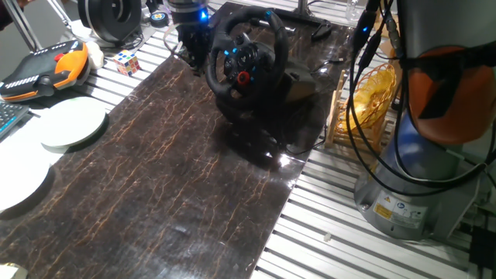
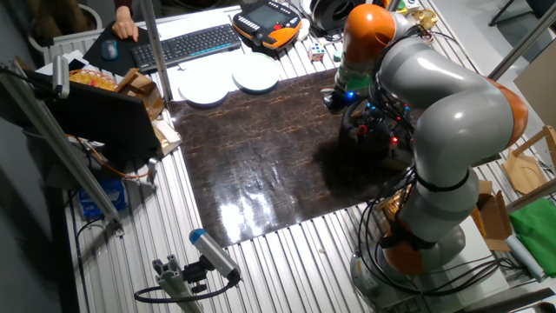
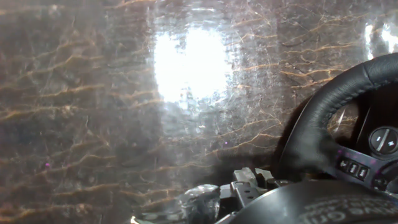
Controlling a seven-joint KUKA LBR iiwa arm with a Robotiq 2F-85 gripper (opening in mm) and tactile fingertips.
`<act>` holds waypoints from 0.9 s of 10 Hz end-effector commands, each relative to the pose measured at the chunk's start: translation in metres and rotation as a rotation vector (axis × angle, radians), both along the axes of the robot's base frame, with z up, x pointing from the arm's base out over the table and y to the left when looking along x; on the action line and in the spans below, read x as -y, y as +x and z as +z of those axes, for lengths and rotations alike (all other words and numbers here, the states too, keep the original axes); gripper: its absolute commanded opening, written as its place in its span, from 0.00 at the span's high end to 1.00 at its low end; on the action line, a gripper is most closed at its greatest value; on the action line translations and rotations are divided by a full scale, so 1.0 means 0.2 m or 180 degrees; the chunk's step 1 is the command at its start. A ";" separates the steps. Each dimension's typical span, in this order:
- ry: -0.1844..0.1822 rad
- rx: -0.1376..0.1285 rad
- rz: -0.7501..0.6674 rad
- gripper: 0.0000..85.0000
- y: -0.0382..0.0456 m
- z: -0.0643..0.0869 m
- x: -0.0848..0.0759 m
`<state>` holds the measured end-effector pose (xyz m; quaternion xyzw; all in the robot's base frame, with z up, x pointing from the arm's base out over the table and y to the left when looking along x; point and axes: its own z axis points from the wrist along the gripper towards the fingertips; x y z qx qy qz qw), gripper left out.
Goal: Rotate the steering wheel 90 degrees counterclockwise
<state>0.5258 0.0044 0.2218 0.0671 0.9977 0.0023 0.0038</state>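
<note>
Steering wheel: the steering wheel (image 1: 246, 63) stands on its black base at the far end of the dark marble slab (image 1: 170, 178), near the slab's right-hand edge as one fixed view shows it; blue lights and a red knob glow on the hub.
Gripper: the gripper (image 1: 190, 43) hangs just beside the wheel's left rim, close to the slab's far edge, a blue light on its body; whether it touches the rim I cannot tell.
Jaws: none of the views shows them clearly, so I cannot tell whether they are spread or pressed together.
Hand view: the wheel's rim (image 3: 329, 106) curves in from the right over the glossy slab, with hub buttons below it.
Wire basket: a golden wire basket (image 1: 370, 97) sits off the slab's right edge, behind hanging cables; what it holds I cannot make out.
Plates: two white plates (image 2: 228, 83) lie at the slab's opposite corner, nothing on them.
Other things: a puzzle cube (image 1: 128, 62) and an orange-and-black pendant (image 1: 46, 70) rest beyond the slab's left edge.
</note>
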 end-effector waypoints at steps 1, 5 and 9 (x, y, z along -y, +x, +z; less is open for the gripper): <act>-0.0032 0.0020 -0.0069 0.99 0.016 -0.01 0.01; -0.0090 -0.0030 -0.0299 0.99 0.039 -0.04 0.02; 0.0161 -0.0015 -0.0503 0.92 0.060 -0.07 0.03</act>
